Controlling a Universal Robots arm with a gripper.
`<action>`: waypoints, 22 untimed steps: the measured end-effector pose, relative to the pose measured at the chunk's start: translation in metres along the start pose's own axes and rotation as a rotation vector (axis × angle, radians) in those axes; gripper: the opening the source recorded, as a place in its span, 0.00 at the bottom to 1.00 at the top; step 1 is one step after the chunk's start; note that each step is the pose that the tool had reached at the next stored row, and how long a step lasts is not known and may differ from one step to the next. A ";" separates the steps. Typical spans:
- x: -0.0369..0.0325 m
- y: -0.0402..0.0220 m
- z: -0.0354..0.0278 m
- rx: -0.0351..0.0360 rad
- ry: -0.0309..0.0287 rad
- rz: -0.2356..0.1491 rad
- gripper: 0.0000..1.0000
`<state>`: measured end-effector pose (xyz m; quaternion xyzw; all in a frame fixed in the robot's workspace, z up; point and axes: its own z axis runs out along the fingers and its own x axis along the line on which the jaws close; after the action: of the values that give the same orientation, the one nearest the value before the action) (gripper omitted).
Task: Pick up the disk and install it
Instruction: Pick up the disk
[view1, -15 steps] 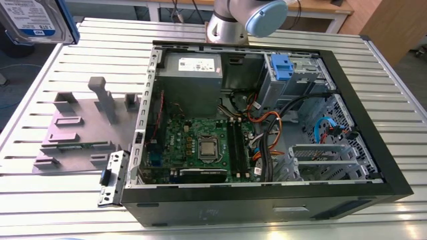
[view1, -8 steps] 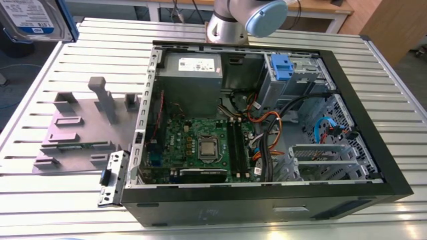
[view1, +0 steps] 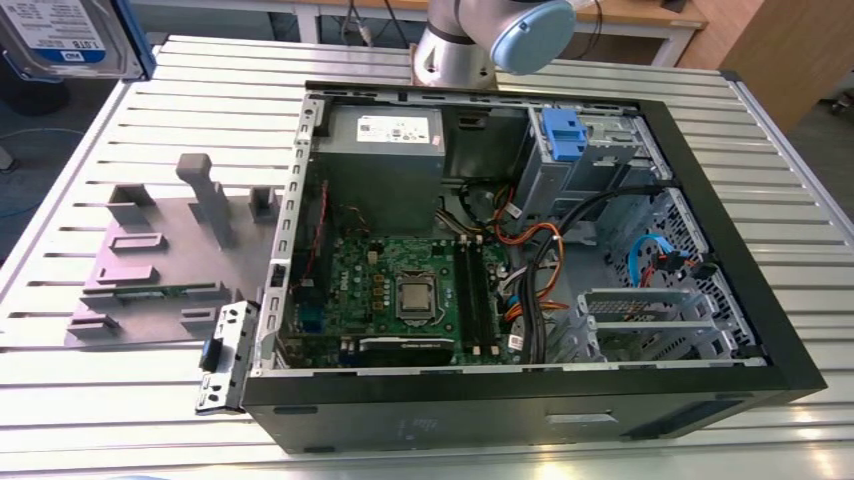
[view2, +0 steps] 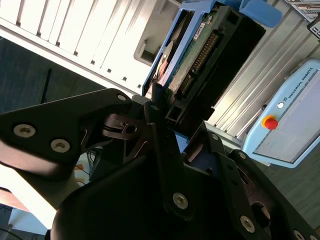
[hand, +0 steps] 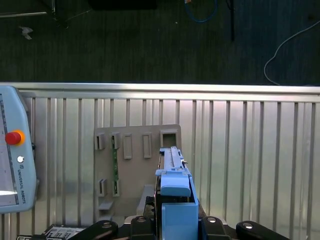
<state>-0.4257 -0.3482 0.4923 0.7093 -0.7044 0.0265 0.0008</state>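
1 disk, blue-framed, clamped in the gripper's jaws, held aloft, clear of the grey fixture plate; open computer case beside plate.

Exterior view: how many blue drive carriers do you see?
2. One clips the disk at the exterior view's top-left corner. The other blue carrier sits in the drive bay of the open computer case. More may be hidden inside.
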 end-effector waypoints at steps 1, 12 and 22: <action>0.0000 0.0000 -0.0006 0.0000 0.0001 0.000 0.36; 0.0003 -0.0003 -0.0070 -0.0001 0.0001 0.000 0.36; 0.0005 -0.0005 -0.0130 -0.0001 0.0000 0.000 0.36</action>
<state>-0.4257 -0.3482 0.5053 0.7093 -0.7044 0.0265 0.0009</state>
